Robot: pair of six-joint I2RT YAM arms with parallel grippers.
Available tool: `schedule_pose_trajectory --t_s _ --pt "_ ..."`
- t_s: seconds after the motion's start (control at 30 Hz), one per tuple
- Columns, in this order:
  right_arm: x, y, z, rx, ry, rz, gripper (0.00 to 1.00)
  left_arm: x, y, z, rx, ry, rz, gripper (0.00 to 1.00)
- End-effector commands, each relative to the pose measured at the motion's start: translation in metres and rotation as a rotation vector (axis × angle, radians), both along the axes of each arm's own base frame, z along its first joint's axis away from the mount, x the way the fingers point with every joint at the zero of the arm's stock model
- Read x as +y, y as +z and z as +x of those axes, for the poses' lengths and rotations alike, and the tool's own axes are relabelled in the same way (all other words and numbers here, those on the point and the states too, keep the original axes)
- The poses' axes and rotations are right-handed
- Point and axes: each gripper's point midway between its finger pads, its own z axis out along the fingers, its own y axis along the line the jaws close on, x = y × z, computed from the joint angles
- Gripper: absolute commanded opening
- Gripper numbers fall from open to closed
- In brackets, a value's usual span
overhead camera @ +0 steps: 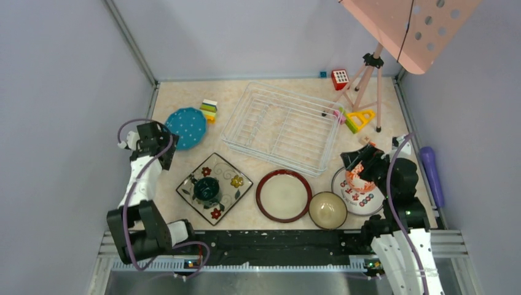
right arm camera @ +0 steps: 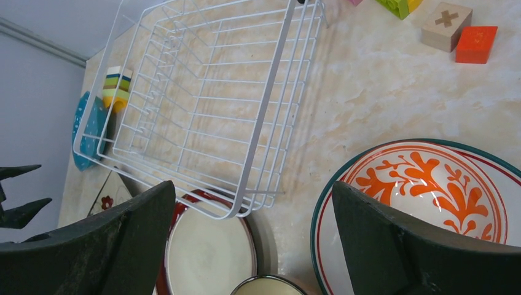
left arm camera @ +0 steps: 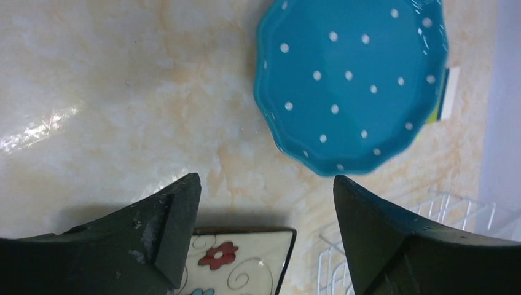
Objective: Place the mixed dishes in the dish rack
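Observation:
The white wire dish rack (overhead camera: 285, 126) stands empty at the table's back middle; it also shows in the right wrist view (right arm camera: 203, 104). The blue polka-dot plate (overhead camera: 186, 127) (left arm camera: 350, 83) lies left of it. My left gripper (overhead camera: 164, 142) (left arm camera: 267, 203) is open and empty, just near of that plate, left of and behind the square floral plate (overhead camera: 215, 188) (left arm camera: 246, 261). The teal mug (overhead camera: 206, 190) stands on the floral plate. The brown-rimmed cream plate (overhead camera: 284, 195) (right arm camera: 209, 252) and tan bowl (overhead camera: 327, 209) lie in front. My right gripper (overhead camera: 354, 161) (right arm camera: 252, 221) is open and empty beside the red-white bowl (overhead camera: 356, 180) (right arm camera: 430, 184) on the white red-marked plate (overhead camera: 362, 200).
A pink perforated stand on a tripod (overhead camera: 368, 67) rises at the back right, with toy blocks (overhead camera: 359, 120) at its feet. More blocks (overhead camera: 209, 110) lie beside the blue plate. A purple cylinder (overhead camera: 432, 174) lies along the right wall.

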Motion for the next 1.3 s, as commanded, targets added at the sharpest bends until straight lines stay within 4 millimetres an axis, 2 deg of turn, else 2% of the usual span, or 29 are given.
schedule_pose_trajectory --t_s 0.0,0.17,0.5,0.8,0.87,0.93,1.0,1.03,1.1,1.27 --pt "0.002 0.024 0.002 -0.062 0.019 -0.004 0.96 0.018 0.000 0.028 -0.046 0.097 -0.085 0.83" --pt "0.004 0.024 0.003 -0.070 0.027 0.004 0.96 0.022 -0.022 0.043 -0.025 0.118 -0.158 0.80" --pt "0.004 0.022 0.004 -0.070 0.024 0.002 0.95 0.003 -0.052 0.076 0.023 0.025 -0.344 0.73" --pt "0.005 0.023 0.005 -0.073 0.030 0.011 0.95 0.001 -0.071 0.077 0.067 0.088 -0.407 0.67" --pt "0.005 0.023 0.006 -0.071 0.029 0.014 0.95 0.002 -0.075 0.076 0.067 0.109 -0.415 0.54" --pt "0.006 0.023 0.006 -0.071 0.030 0.017 0.95 0.004 -0.079 0.077 0.064 0.127 -0.414 0.47" --pt "0.006 0.023 0.005 -0.068 0.032 0.019 0.95 0.006 -0.082 0.076 0.064 0.150 -0.416 0.33" --pt "0.006 0.024 0.005 -0.068 0.032 0.020 0.95 0.008 -0.083 0.075 0.060 0.160 -0.413 0.25" --pt "0.007 0.026 0.004 -0.070 0.036 0.022 0.95 0.010 -0.084 0.074 0.038 0.171 -0.417 0.00" --pt "0.010 0.033 0.003 -0.067 0.051 0.026 0.95 0.013 -0.062 0.074 -0.064 0.143 -0.384 0.00"
